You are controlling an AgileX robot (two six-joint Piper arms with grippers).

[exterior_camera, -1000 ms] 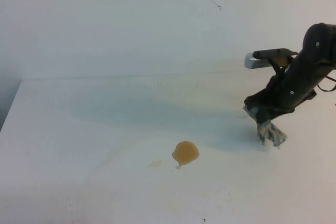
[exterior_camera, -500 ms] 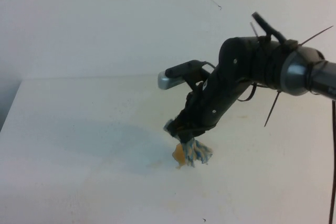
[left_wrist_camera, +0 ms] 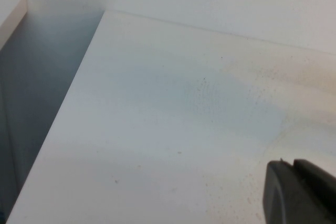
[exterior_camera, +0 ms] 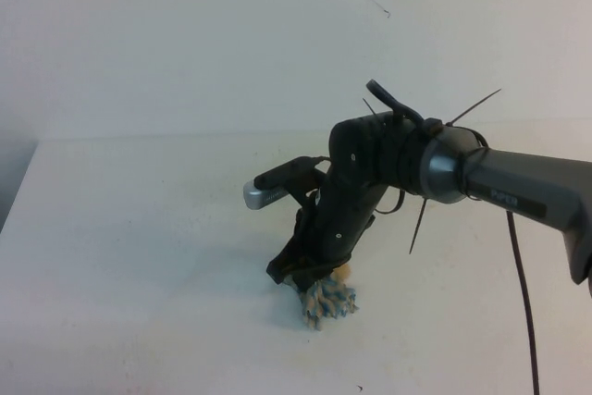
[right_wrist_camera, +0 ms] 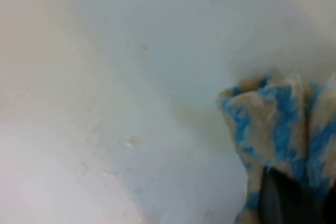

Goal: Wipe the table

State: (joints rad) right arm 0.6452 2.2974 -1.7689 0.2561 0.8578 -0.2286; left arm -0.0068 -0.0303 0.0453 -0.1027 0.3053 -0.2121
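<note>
Dragging cloth (exterior_camera: 329, 303) leftward, right gripper (exterior_camera: 311, 284)

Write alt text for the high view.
The right tool, shut on a blue-and-tan cloth, presses it onto the white table at an orange spill, mostly hidden. The left tool is outside this view, above the table.

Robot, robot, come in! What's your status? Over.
Right pincer shut on the cloth, pressing it to the table, centre-front. Left pincer off to the left, above bare table. Nothing in the way. Over.
</note>
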